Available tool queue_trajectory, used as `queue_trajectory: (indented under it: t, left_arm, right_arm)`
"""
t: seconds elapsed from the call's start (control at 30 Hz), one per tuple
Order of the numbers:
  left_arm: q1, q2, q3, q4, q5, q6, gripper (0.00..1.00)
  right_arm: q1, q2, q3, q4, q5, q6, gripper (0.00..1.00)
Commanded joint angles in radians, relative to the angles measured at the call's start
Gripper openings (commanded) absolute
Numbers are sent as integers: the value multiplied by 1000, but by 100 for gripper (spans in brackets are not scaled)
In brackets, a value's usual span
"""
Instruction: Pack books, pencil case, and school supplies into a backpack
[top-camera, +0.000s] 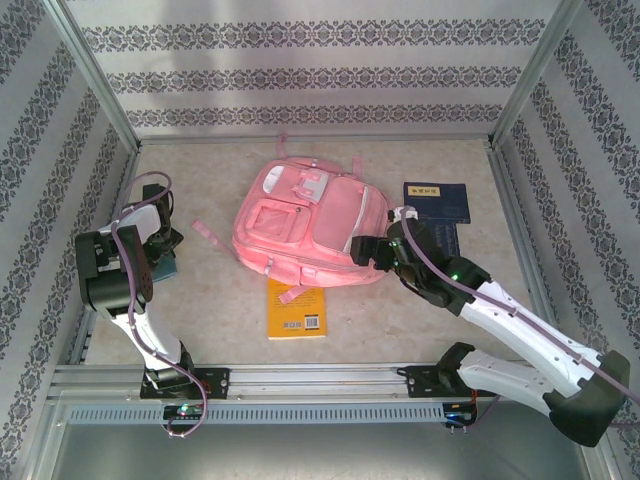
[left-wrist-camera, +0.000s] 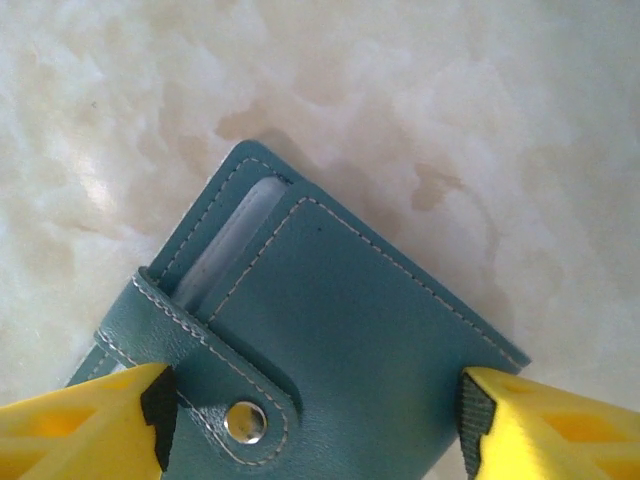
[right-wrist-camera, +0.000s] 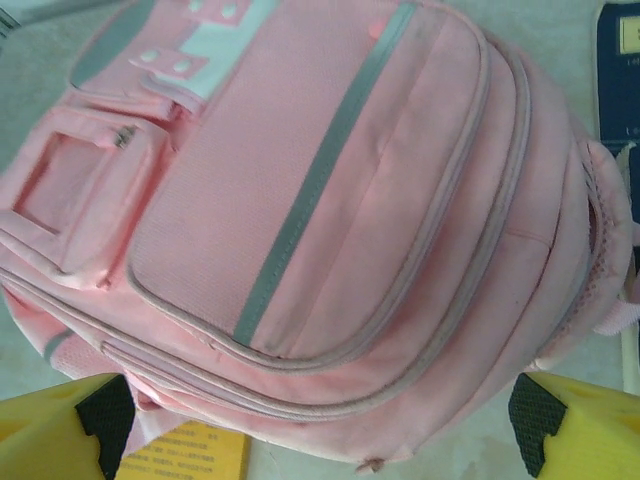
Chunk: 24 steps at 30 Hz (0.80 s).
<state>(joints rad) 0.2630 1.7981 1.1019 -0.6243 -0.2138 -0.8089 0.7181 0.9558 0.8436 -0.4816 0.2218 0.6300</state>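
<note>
**Packing barely begun: left tool over the teal case, right tool at the bag**

The left tool (left-wrist-camera: 312, 410) is pointing straight down at the teal snap case (left-wrist-camera: 330, 330). Its yellow fingers (left-wrist-camera: 95, 420) are standing apart above the case's far end, and I'm not seeing a grip on it. The case is lying flat on the table (top-camera: 220, 170) at the far left, with the left arm folded above it, elbow raised.

Across the way, the right tool (right-wrist-camera: 320, 415) is gaping wide, facing the right side of the pink backpack (top-camera: 310, 225), its arm reaching in diagonally from the near right corner.

The backpack is lying front-up mid-table, and its zips are looking closed to me. The yellow book (top-camera: 297, 312) is sitting partly tucked under its near edge, and the navy book is lying just beside it on the right. I'm judging nearly everything is left to do.
</note>
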Motion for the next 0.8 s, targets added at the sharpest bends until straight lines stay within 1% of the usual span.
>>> queue_trajectory:
  t: [0.0, 0.17, 0.33, 0.5, 0.53, 0.6, 0.67, 0.73, 0.77]
  left_arm:
    - [5, 37, -60, -116, 57, 38, 68]
    - [4, -2, -86, -101, 86, 46, 52]
    - [4, -39, -100, -107, 88, 56, 38]
    - [-6, -77, -131, -72, 176, 38, 15]
    - [-12, -80, -135, -70, 191, 38, 12]
    - [-22, -89, -131, -86, 202, 48, 10]
    - [-33, -132, -119, -116, 170, 71, 12]
    - [-38, -188, -109, -138, 138, 103, 19]
    - [-38, -213, -100, -156, 117, 122, 26]
  right_arm:
    - [9, -29, -35, 42, 29, 4, 96]
    - [6, -49, -56, 54, 32, -16, 96]
    - [3, -72, -80, 73, 44, -42, 96]
    - [-11, -72, -98, 93, 29, -63, 95]
    - [-11, -71, -97, 96, 25, -67, 96]
    - [-17, -68, -94, 101, 15, -75, 95]
    - [-17, -68, -91, 103, 5, -83, 95]
    - [-17, -66, -90, 104, 0, -87, 96]
    - [-18, -64, -90, 107, -4, -91, 96]
